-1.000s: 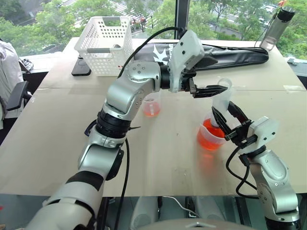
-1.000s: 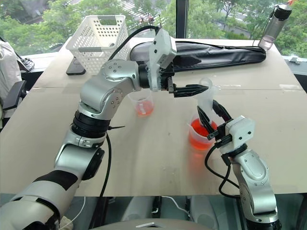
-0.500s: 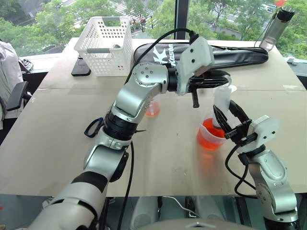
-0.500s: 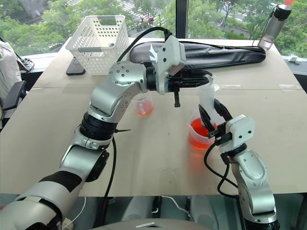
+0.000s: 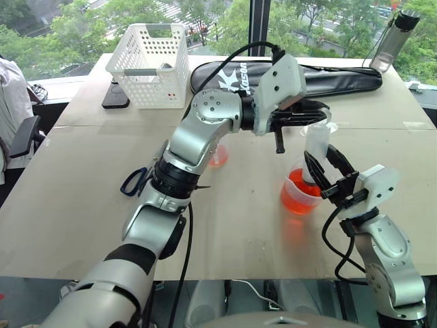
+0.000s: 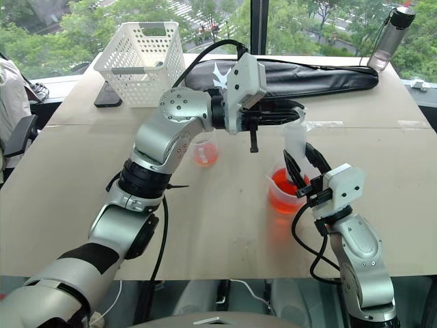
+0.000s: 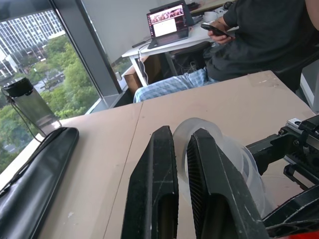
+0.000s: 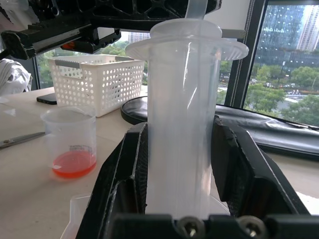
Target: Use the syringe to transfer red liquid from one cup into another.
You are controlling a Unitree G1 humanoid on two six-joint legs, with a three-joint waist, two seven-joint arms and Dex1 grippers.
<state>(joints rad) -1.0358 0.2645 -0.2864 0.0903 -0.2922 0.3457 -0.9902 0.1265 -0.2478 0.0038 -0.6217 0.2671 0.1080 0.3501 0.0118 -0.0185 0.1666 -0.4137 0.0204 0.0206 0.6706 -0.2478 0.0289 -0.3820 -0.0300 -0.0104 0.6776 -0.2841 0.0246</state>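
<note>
While both jaws are gripping the syringe (image 5: 315,145), a basket (image 5: 150,63) is sitting on the tan table (image 5: 82,178) by big windows (image 5: 82,20).

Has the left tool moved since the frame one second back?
Yes. The left tool was open beside the syringe; against the white basket it has rolled, edged rightward and shut at the plunger ring.
</note>
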